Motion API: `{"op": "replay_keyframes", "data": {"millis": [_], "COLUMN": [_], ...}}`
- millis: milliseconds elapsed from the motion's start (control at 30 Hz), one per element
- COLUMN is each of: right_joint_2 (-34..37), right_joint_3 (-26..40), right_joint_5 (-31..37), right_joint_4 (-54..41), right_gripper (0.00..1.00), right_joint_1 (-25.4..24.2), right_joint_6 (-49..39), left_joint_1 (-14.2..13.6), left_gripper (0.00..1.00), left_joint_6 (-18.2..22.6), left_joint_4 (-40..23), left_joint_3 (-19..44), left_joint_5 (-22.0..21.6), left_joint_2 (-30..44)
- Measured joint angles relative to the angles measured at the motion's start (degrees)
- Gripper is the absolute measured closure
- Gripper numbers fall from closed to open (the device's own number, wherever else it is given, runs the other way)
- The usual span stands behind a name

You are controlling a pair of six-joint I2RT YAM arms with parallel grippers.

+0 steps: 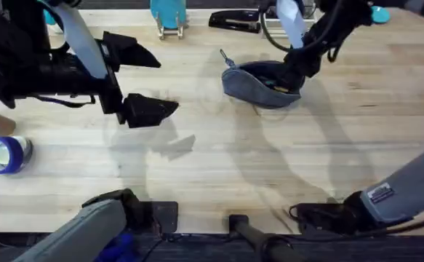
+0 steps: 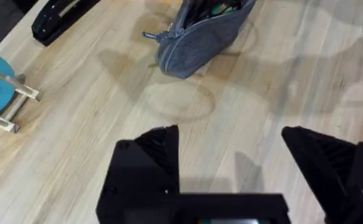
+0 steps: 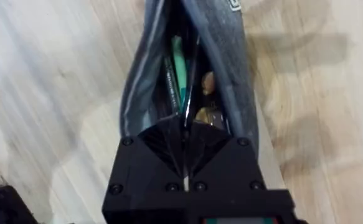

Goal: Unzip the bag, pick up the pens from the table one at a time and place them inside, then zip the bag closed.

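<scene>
The right gripper (image 1: 293,76) is at the open mouth of the bag (image 1: 259,86), in the upper middle of the overhead frame, and its tips are hidden by the arm there. In the right wrist view the two black fingers (image 3: 169,146) meet tip to tip, pinched shut next to a slim dark pen (image 3: 188,93) that stands in the opening. Whether that pen is the blue-and-black one or the all-dark one is hard to make out. Beside it inside the pouch lie a green stick-like item (image 3: 177,68) and something brassy (image 3: 207,115), both partly buried by the grey fabric. A small white label at the pouch's top edge is cut off by the frame and cannot be read.

The left gripper (image 1: 142,84) hangs over bare wood at the upper left of the overhead view, its claw spread wide and holding nothing; in the left wrist view both fingers (image 2: 153,155) stand well apart, with the bag's zipper pull (image 2: 153,36) beyond them.

The table (image 1: 233,167) is pale butcher-block with plank grain. A black stapler (image 1: 235,20) lies at the top edge, a teal stand (image 1: 168,14) beside it, and a blue tape roll (image 1: 4,154) at the left edge. A white sticker on the right arm (image 1: 380,194) carries print too small to read.
</scene>
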Motion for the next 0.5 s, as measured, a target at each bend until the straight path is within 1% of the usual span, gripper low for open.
{"op": "replay_keyframes", "data": {"millis": [100, 267, 300, 333, 400, 467, 500], "right_joint_2": [1.73, 2.07, 2.07, 2.07, 2.06, 2.07, 2.07], "right_joint_3": [-0.11, -0.17, -0.17, -0.17, -0.17, -0.17, -0.17], "right_joint_5": [0.02, 0.0, 0.0, 0.02, -0.02, -0.04, -0.04], "right_joint_4": [0.4, 1.02, 1.08, 1.1, 1.12, 1.1, 1.1], "right_gripper": [0.967, 0.967, 0.946, 0.866, 0.603, 0.293, 0.166], "right_joint_1": [0.0, 0.0, 0.0, 0.0, 0.0, 0.02, 0.04], "right_joint_6": [-0.02, -0.15, -0.11, -0.04, 0.0, 0.0, 0.0], "left_joint_1": [0.0, 0.0, 0.0, 0.0, 0.0, 0.0, 0.0], "left_gripper": [0.007, 0.008, 0.008, 0.008, 0.007, 0.007, 0.007], "left_joint_6": [0.0, 0.0, 0.0, 0.0, 0.0, 0.0, 0.0], "left_joint_4": [0.0, 0.0, 0.0, 0.0, 0.0, 0.0, 0.0], "left_joint_3": [0.0, 0.0, 0.0, 0.0, 0.0, 0.0, 0.0], "left_joint_5": [0.02, 0.02, 0.02, 0.02, 0.02, 0.02, 0.01], "left_joint_2": [0.0, 0.0, -0.01, 0.0, -0.01, 0.0, 0.0]}}
